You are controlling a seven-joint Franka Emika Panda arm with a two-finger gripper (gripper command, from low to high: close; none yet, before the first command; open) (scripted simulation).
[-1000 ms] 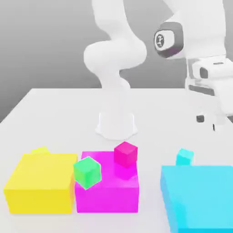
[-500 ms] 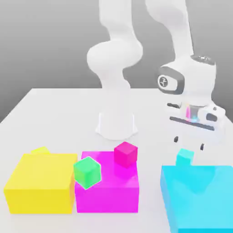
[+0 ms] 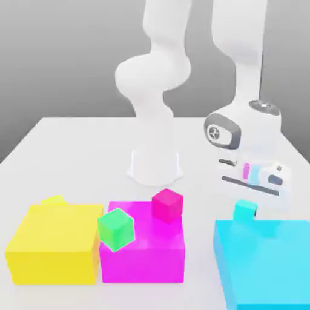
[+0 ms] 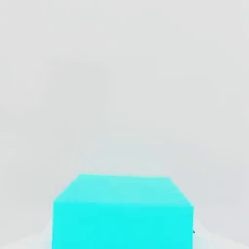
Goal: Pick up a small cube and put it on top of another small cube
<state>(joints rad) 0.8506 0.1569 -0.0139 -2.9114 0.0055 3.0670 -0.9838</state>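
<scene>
The small cube, cyan and matte, rests on the white table just behind the large cyan block. My gripper has come down over it, and its fingers are shut on the cube's sides. In the hand view the small cube sits very close, with bare table beyond it. Other small cubes are a magenta one on top of the big magenta block, a green one resting on that block's front corner, and a yellow one peeking out behind the big yellow block.
The arm's white base stands mid-table behind the blocks. The three big blocks line the front edge, yellow at the exterior view's left, cyan at its right. Open table lies between the base and the blocks.
The hand swung in from the exterior view's upper right and dropped onto the small cyan cube. Its fingers, open before, have closed on the cube.
</scene>
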